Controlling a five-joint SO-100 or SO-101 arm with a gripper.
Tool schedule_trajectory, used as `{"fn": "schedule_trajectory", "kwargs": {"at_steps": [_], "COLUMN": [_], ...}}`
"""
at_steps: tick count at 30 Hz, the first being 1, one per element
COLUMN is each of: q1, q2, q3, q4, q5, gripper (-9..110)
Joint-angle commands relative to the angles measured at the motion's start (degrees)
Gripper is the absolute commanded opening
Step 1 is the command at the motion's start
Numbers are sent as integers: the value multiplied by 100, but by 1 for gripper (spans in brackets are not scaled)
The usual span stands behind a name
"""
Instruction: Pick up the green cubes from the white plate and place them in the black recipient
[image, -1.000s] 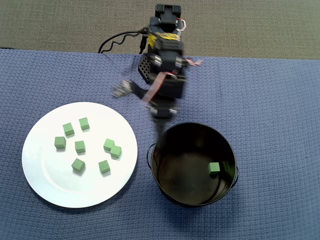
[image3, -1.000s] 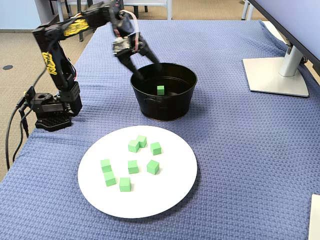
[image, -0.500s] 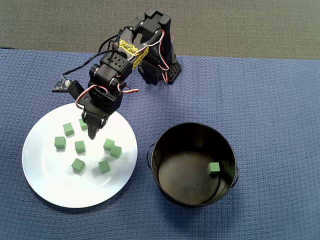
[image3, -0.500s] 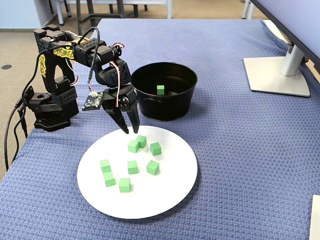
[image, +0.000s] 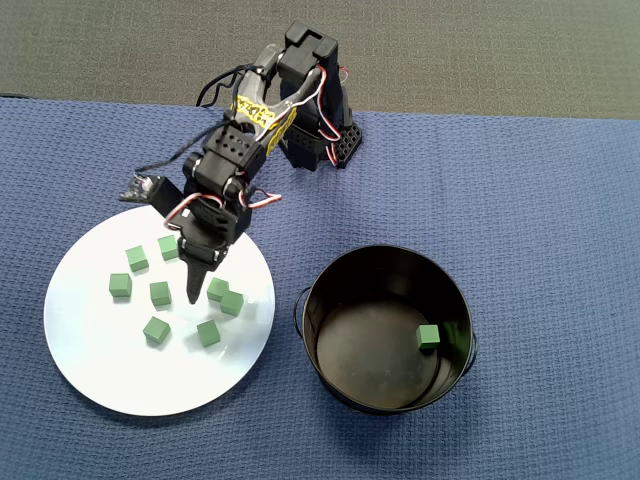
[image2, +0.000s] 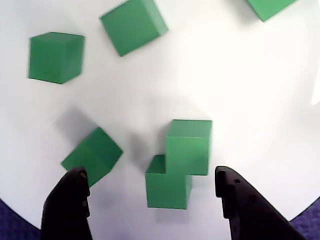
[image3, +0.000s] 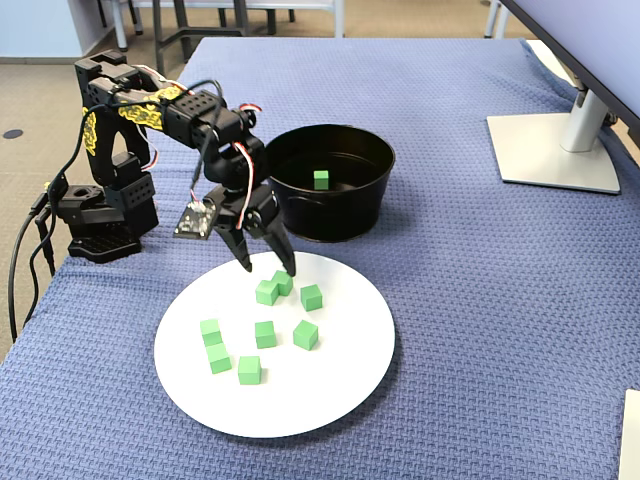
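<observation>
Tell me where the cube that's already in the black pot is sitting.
In the overhead view the lone green cube lies on the floor of the black pot, toward its right wall, well right of the white plate.

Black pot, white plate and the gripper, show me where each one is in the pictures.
Black pot (image: 322, 283), overhead view, on its upper left rim.
White plate (image3: 340, 390), fixed view, on a bare patch near its right front edge.
Gripper (image2: 150, 200), wrist view, midway between the two dark fingertips, open over the plate.
</observation>
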Motion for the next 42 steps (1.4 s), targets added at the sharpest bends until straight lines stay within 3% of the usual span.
{"fn": "schedule_trajectory", "kwargs": {"at_steps": [1,42], "q1": [-167,-589], "q2": [35,-967], "q3": [-141,-325], "q4": [158,-598], "q5": [176,-149], "gripper": [26,20]}}
